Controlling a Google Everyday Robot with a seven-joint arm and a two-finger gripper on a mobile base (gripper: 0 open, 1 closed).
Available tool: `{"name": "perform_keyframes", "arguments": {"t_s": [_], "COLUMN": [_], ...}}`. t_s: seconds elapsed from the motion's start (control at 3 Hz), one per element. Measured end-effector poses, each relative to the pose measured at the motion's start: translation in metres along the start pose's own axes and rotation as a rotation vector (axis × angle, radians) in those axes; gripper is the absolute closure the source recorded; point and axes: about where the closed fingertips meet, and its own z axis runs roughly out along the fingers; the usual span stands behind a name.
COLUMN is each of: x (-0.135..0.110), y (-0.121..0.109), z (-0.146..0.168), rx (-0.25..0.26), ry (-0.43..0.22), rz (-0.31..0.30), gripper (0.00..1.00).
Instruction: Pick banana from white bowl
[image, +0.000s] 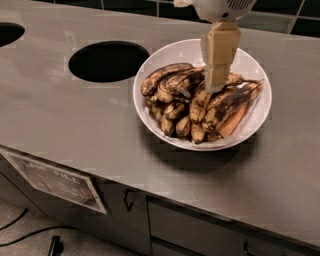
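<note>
Gripper (218, 86): hangs down at a tilt from the white wrist housing at the top edge of the view, over the middle of the white bowl (165, 54). Its cream-coloured lower end sits at the top of the fruit pile, slightly behind the pile's centre. Whether it is open or closed cannot be told from this view. Whether it touches the fruit also cannot be told. Nothing is seen lifted clear of the pile.

Banana (234, 99): lies inside the bowl, on the right of the pile, just right of the gripper's lower end. It is long and gently curved, with yellow skin heavily blotched dark brown. It runs from its stem near the right rim down toward the front centre.

Orange-yellow piece (236, 121): flat, lying just beside and below the banana, against the bowl's right front wall.

Other fruit: two further long dark bananas (167, 76) lie across the back left of the pile. Short stubby bananas (175, 111) are packed along the front.

Bowl position: stands on a grey metal counter (75, 115), just right of a dark round hole (107, 61). A second hole (7, 32) shows at the far left edge.

Below the counter: a cabinet front carrying a tilted printed label (55, 180) and a dark handle (128, 200).
</note>
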Motion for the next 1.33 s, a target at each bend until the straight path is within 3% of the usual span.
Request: {"name": "perform_keyframes", "arguments": {"t_s": [0.33, 0.67, 1.33], "x": [-0.006, -0.002, -0.008], "y": [-0.005, -0.015, -0.024], "z": [0.005, 0.026, 0.039], "rx": [-0.006, -0.058, -0.066], "ry": [-0.005, -0.009, -0.036], "rz": [-0.026, -0.029, -0.048], "gripper": [0.0, 0.0, 0.0]}}
